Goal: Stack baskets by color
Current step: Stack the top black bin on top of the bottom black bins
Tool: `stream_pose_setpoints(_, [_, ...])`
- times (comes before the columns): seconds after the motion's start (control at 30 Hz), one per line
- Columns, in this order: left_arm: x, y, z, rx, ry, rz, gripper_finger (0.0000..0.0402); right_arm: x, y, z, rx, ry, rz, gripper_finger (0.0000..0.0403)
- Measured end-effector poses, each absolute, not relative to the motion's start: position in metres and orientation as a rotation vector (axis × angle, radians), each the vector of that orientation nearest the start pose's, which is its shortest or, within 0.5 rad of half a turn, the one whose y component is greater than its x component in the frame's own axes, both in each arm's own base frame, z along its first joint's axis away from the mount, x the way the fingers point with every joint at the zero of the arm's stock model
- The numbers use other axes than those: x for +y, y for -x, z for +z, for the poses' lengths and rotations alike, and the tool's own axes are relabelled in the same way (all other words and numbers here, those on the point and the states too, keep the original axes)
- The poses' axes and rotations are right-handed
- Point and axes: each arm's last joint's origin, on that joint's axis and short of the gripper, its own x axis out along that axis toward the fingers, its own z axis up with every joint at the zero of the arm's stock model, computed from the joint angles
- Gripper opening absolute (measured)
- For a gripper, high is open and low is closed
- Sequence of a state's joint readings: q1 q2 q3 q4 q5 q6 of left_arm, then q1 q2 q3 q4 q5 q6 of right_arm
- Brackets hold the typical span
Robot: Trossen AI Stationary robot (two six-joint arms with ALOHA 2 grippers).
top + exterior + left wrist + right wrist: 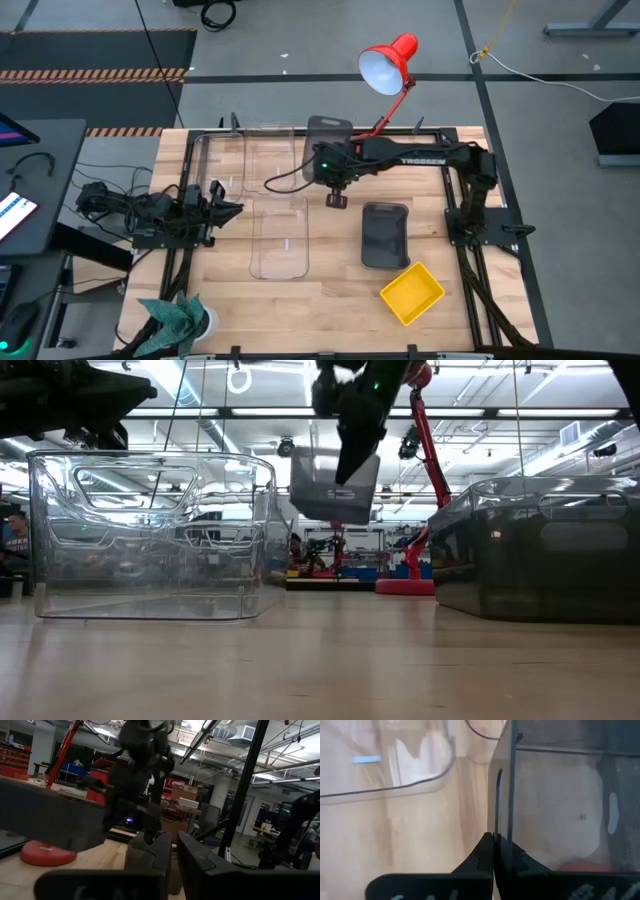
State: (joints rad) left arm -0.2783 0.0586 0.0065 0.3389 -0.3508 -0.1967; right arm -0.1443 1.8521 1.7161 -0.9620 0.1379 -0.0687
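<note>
Clear baskets (pixel 277 236) lie left of centre on the worktop, beside the idle left gripper (pixel 222 208) at the left edge, its fingers nearly together on nothing. Toward the far edge the right gripper (pixel 331 168), fingers pinched tight on one wall, holds a smoky grey basket (pixel 325 133) aloft; a second grey basket (pixel 384 234) and a yellow basket (pixel 411 293) sit toward the near right corner. Risk: the thin-wall pinch may let the basket swing or slip, so it misses nesting.

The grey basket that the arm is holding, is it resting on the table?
No: in the low view the grey basket hangs clear above the table, pinched by the right gripper.
</note>
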Motion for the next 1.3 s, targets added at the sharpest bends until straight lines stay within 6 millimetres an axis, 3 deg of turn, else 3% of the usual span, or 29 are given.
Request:
stream_pose_setpoints(0.33, [-0.017, -0.094, 0.193, -0.279, 0.284, 0.045, 0.0026, -0.024, -0.349, 0.34, 1.071, 0.003, -0.199, 0.0003])
stream_pose_setpoints(0.57, [-0.017, -0.094, 0.193, -0.28, 0.284, 0.045, 0.0034, 0.011, -0.317, 0.355, 1.162, -0.031, -0.172, 0.0003])
stream_pose_setpoints(1.0, [-0.017, -0.094, 0.193, -0.28, 0.284, 0.045, 0.0029, 0.087, -0.286, 0.343, 1.331, -0.053, -0.106, 0.0004])
stream_pose_setpoints(1.3, [-0.017, -0.094, 0.193, -0.28, 0.284, 0.045, 0.0035, 0.125, -0.271, 0.332, 1.378, -0.136, -0.117, 0.0004])
